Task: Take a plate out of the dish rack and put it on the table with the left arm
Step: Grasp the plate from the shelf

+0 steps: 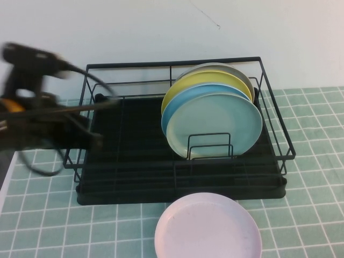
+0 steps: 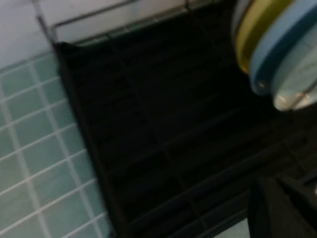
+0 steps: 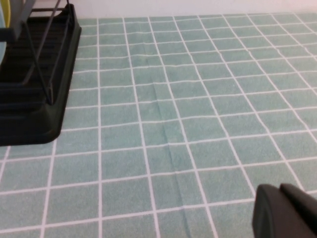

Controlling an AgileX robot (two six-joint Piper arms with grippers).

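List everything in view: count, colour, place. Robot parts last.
plate: one, pale mint green, upright at the front of the stack in the dish rack.
Other racked plates: one sky blue, one yellow, one grey, standing behind it.
Pink plate: one, flat on the table in front of the rack.
dish rack: one, black wire with black tray, centre of the table.
table: pale green tiles, white grout.
left arm: dark, blurred, at the rack's left end; left hand above the tray.
right hand: black, over bare tiles to the rack's right.
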